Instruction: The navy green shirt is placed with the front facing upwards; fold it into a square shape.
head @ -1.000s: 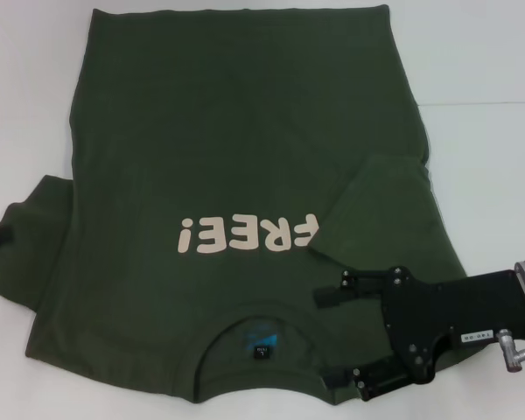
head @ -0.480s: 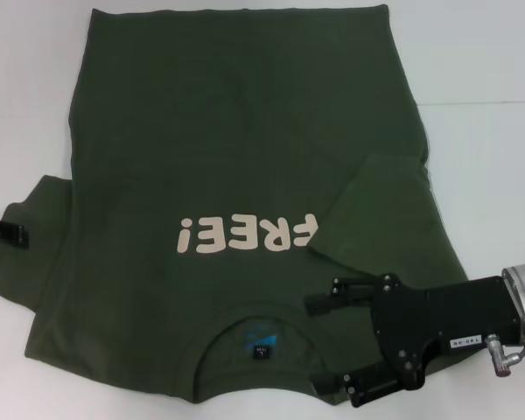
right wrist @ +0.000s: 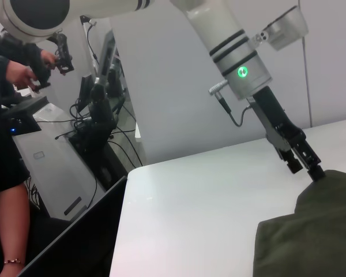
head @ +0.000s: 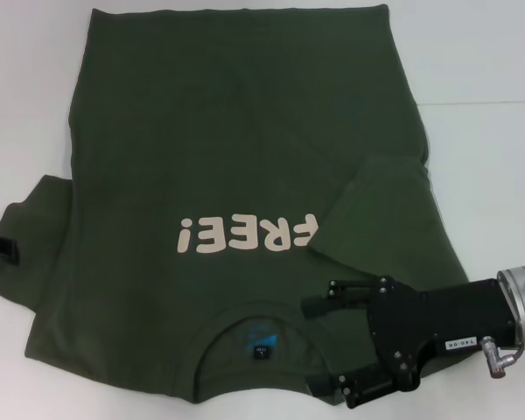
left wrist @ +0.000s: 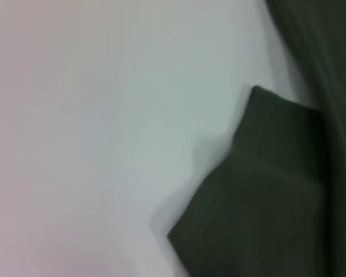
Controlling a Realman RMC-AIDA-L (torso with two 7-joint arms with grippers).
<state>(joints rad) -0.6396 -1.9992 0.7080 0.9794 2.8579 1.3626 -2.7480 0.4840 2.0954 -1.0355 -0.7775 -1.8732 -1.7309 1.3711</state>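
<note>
The navy green shirt (head: pixel 236 201) is lying flat on the white desk (head: pixel 490 140), front up, collar toward the robot, with the right sleeve already turned in over the body. The sleeve folds look to be in hand. The right gripper (head: pixel 319 346) is hovering over the shoulder beside the collar, fingers spread wide and holding nothing. The left gripper (head: pixel 0 248) is touching the left sleeve's outer edge; it is fully open. Next it needs to pinch that sleeve. Since half a second ago, the right gripper has been creeping toward the collar.
</note>
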